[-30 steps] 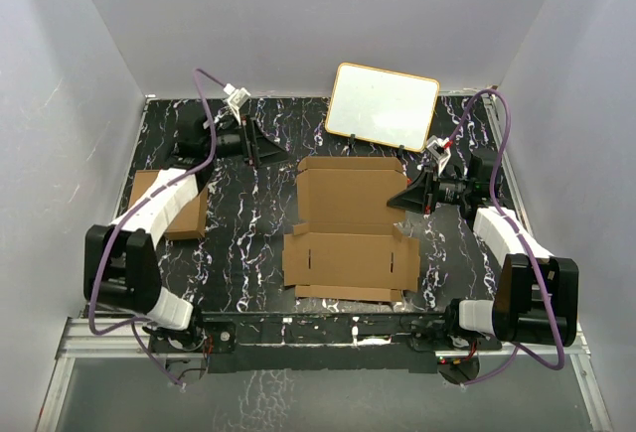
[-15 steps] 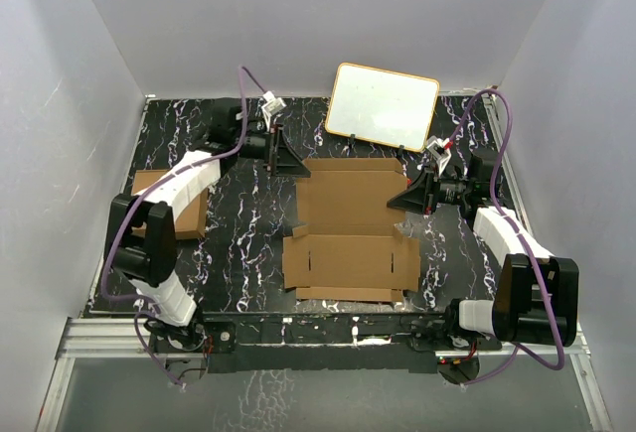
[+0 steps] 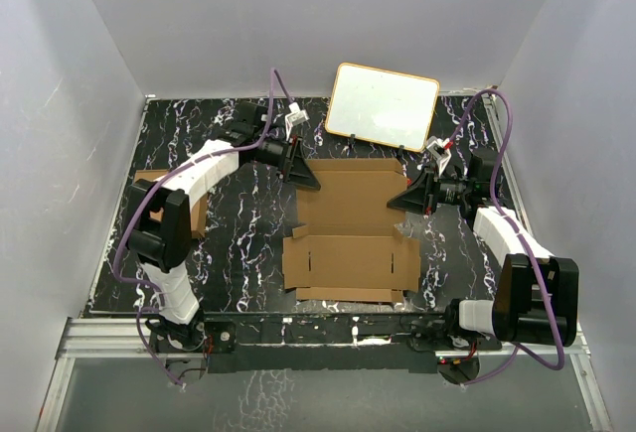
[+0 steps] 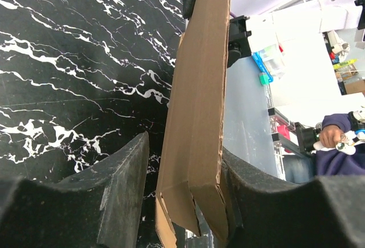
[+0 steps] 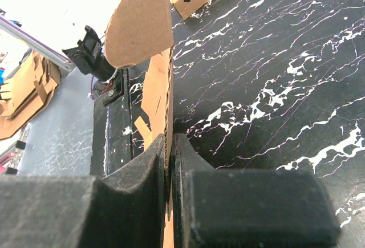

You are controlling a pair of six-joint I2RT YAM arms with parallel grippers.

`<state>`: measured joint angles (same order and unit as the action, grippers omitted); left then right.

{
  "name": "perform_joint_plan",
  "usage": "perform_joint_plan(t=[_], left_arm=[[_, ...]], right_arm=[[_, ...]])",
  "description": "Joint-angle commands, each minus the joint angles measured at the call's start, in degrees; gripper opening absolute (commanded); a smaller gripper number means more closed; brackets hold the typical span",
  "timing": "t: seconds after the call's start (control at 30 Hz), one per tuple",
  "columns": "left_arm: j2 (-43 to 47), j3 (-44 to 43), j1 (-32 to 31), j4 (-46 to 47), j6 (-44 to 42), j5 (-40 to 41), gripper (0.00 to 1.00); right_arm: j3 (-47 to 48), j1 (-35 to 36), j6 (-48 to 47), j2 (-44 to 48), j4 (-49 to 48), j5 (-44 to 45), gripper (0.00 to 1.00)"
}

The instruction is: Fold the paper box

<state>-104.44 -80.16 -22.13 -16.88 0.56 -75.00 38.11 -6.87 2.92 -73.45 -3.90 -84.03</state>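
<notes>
From above, the paper box [image 3: 348, 233] lies opened out as a broad notched sheet in the middle of the black marbled worktop [image 3: 248, 253], with its far panel reaching toward the white board [image 3: 383, 104] with a yellow rim that stands propped at the far edge. The left end effector [image 3: 301, 169] sits at the sheet's far left corner, and the right end effector [image 3: 407, 199] sits at the middle of its right edge. Brown cardboard cartons [image 3: 196, 216] rest near the left side of the worktop, partly hidden behind the left arm [image 3: 199, 174]. In the left wrist view, a folded edge of the paper box [image 4: 199, 88] runs upright between the two fingers of the left end effector [image 4: 185, 145]. One finger [image 4: 245, 191] lies against the cardboard and the other [image 4: 120, 185] stands a little apart from it, with a strip of worktop showing in the gap, so the jaws straddle the edge without clamping it. In the right wrist view, the right end effector [image 5: 171, 139] is closed tight on a thin edge of the paper box [image 5: 140, 20], which is pinched between both pads. A rounded tab rises above the grip, and the worktop [image 5: 274, 60] spreads out to the right.
</notes>
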Motion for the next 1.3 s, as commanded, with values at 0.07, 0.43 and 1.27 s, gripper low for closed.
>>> perform_joint_plan(t=[0.07, 0.43, 1.27], left_arm=[[1.31, -2.87, -0.03, -2.78, -3.2, -4.4, 0.41], [0.04, -5.46, -1.42, -3.52, -3.06, -5.16, 0.31], [17.74, 9.13, 5.68, 14.24, 4.44, 7.22, 0.0]], right_arm=[[2.41, -0.36, -2.59, 0.42, -2.34, -2.43, 0.08], [2.32, -0.4, -2.67, 0.23, -2.34, -2.37, 0.08], [6.86, -1.69, -16.69, 4.11, 11.52, 4.03, 0.87]])
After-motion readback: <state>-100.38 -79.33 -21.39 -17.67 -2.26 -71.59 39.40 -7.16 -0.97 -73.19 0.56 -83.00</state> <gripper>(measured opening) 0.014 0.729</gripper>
